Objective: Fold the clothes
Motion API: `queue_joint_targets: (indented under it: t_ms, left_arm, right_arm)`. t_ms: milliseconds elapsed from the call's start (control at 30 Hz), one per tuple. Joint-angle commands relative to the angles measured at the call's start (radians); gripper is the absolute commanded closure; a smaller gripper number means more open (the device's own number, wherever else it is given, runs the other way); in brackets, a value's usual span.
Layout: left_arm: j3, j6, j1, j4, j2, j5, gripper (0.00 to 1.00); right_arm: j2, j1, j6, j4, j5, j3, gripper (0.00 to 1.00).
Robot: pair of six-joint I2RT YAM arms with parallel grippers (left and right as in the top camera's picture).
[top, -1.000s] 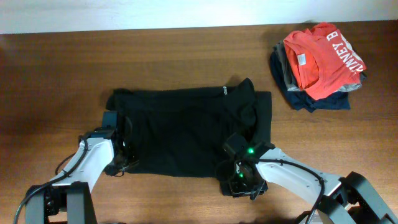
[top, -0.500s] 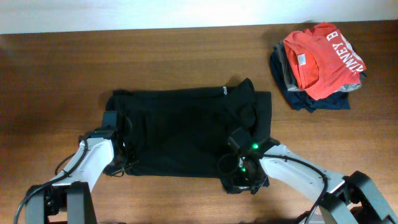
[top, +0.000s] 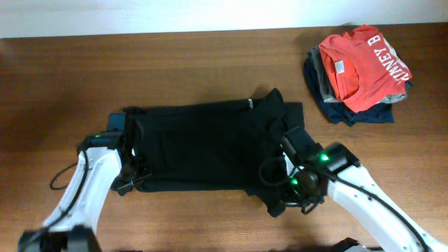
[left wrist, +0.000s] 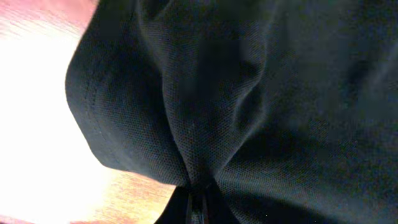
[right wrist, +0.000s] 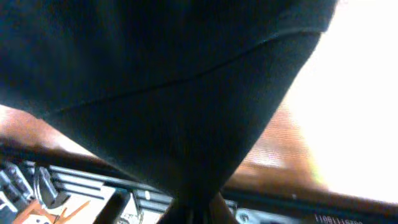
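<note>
Two grippers pinch the near edge of the black T-shirt [top: 203,143], which lies spread across the middle of the table [top: 210,63]. The left gripper [top: 131,180] has its jaws closed on the lower-left hem, the fabric bunching into them. The right gripper [top: 278,199] is clamped tight on the lower-right corner. At far right, a red-orange shirt [top: 360,59] tops a folded pile [top: 350,112].

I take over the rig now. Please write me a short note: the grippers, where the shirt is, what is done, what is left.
Left gripper: shut on the near-left edge of the black T-shirt.
Right gripper: shut on its near-right corner; fabric hangs from it.
Shirt: spread across the middle of the table, near edge raised.
Done: both grasps.
Left: probably carry the near edge over toward the far edge, release, finish folding.
</note>
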Motion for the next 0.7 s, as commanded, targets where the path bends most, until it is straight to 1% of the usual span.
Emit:
queue_joint_targets:
  t_ms: [0, 100, 200, 300, 500, 667]
  left_arm:
    - [0.024, 0.027, 0.003, -0.023, -0.103, -0.033, 1.0]
    - [0.024, 0.027, 0.003, -0.04, -0.165, -0.034, 0.99]
    - [0.024, 0.027, 0.003, -0.04, -0.219, -0.034, 0.99]
    - [0.024, 0.027, 0.003, -0.008, -0.254, -0.034, 0.99]
    - [0.023, 0.027, 0.003, 0.12, -0.243, -0.034, 1.0]
    - [0.023, 0.027, 0.003, 0.23, -0.213, -0.035, 0.99]
  right_arm:
    - [-0.055, -0.008, 0.016, -0.055, 0.021, 0.019, 0.96]
    - [-0.084, -0.008, 0.016, -0.095, 0.021, 0.021, 0.96]
    - [-0.105, -0.008, 0.023, -0.099, 0.038, 0.032, 0.96]
    - [-0.108, -0.008, 0.023, -0.066, 0.124, 0.061, 0.96]
    - [-0.089, -0.008, 0.008, 0.122, 0.266, 0.071, 0.96]
    - [-0.026, -0.008, -0.02, 0.292, 0.351, 0.071, 0.96]
